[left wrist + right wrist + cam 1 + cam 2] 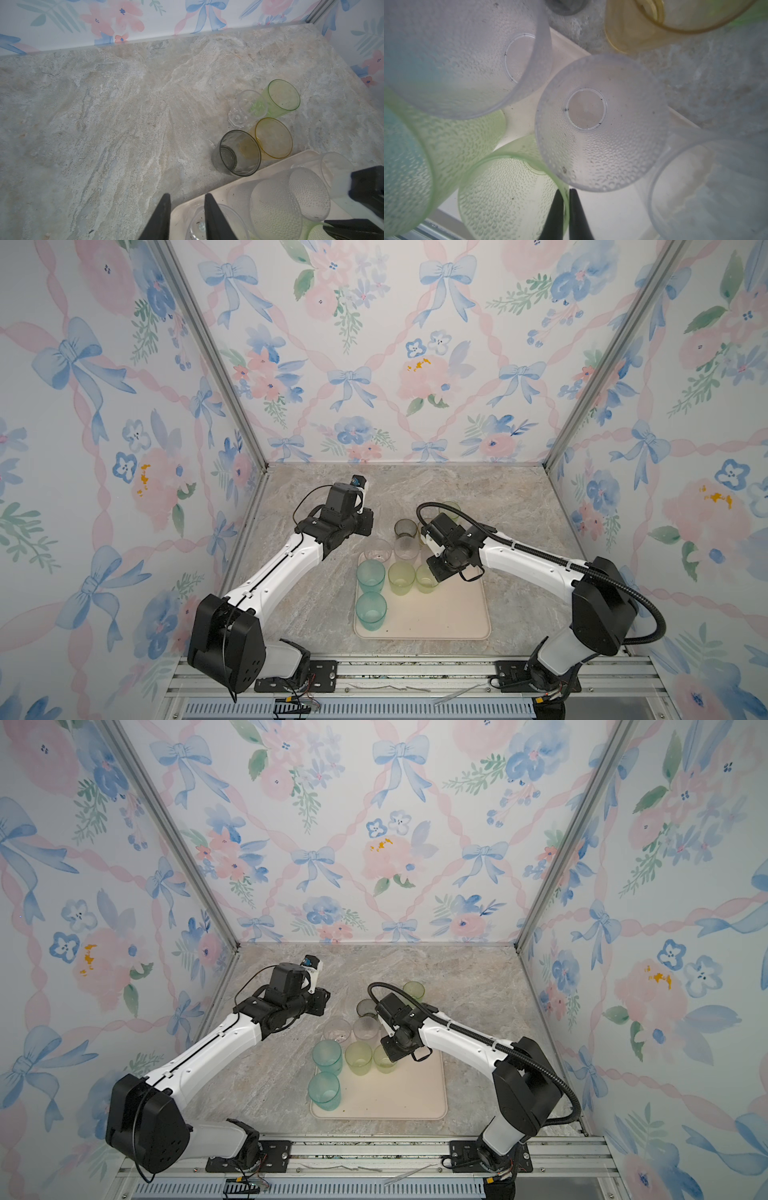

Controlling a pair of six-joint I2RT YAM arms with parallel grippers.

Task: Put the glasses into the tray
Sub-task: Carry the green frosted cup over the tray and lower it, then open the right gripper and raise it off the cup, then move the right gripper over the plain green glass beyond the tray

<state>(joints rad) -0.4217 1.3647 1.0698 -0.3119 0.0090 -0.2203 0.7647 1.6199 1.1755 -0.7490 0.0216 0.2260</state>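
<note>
Floral, blue-bowed wallpaper [374,344] is covering three walls. Aluminium posts [214,360] are edging the corners above a marbled grey-beige tabletop [478,485].

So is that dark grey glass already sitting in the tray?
No, the smoky grey glass stands on the stone tabletop, just outside the tray rim.

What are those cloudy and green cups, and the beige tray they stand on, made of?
The frosted clear tumbler looks like plastic rather than glass: a thin translucent wall with a moulded dimple texture. The yellow-green tumbler is probably the same plastic, tinted, with the same dimpled surface. The tray is matte cream with rounded corners and no shine; it may be plastic or silicone, I can't tell which.
</note>
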